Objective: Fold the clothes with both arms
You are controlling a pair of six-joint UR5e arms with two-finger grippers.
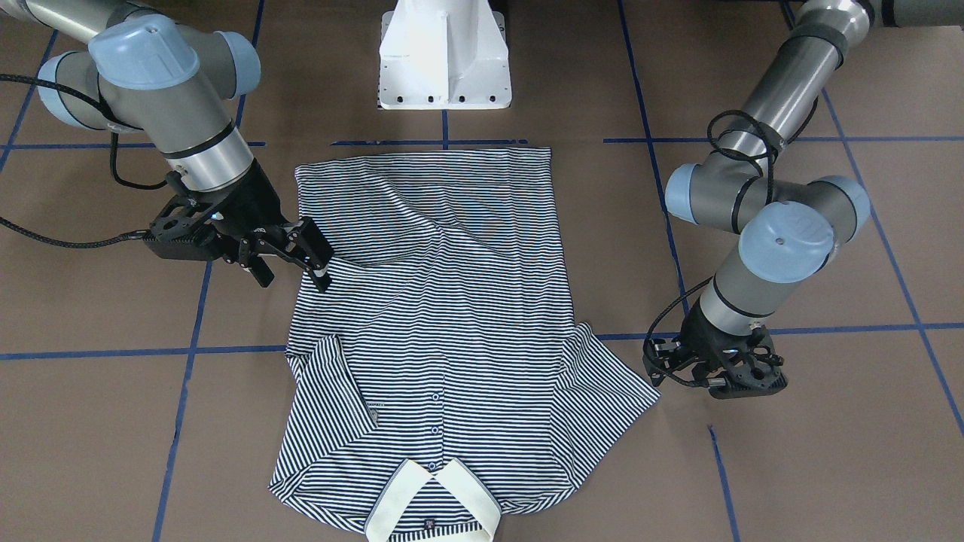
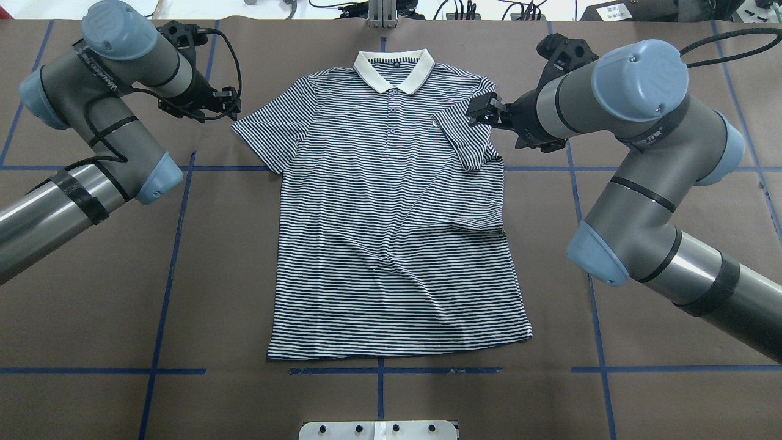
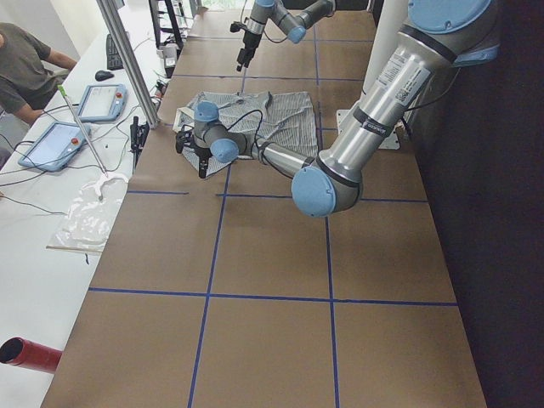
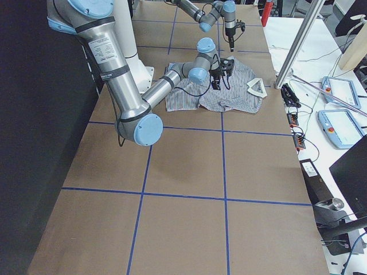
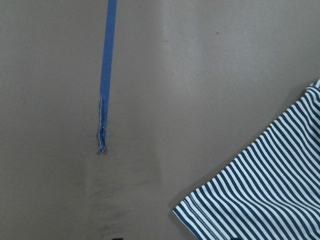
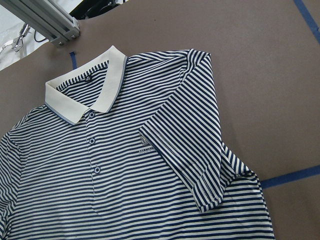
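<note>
The striped polo shirt [image 2: 391, 232] lies flat, face up, on the brown table, with its cream collar [image 2: 394, 67] at the far edge. Its sleeve on my right side [image 2: 464, 137] is folded inward onto the chest next to the logo, as the right wrist view [image 6: 190, 150] shows. My right gripper [image 2: 479, 110] hovers open and empty just beside that folded sleeve, well above the shirt's edge in the front view [image 1: 294, 275]. My left gripper [image 2: 234, 104] stands open next to the flat-lying left sleeve [image 2: 263, 131], apart from it. The left wrist view shows that sleeve's corner [image 5: 265, 200].
The white pedestal base [image 1: 444, 60] stands at the shirt's hem side. Blue tape lines [image 2: 183, 244] grid the brown table. An aluminium post [image 6: 50, 25] rises beyond the collar. A side table with tablets [image 3: 93, 102] and a seated person [image 3: 25, 68] lies past the far edge.
</note>
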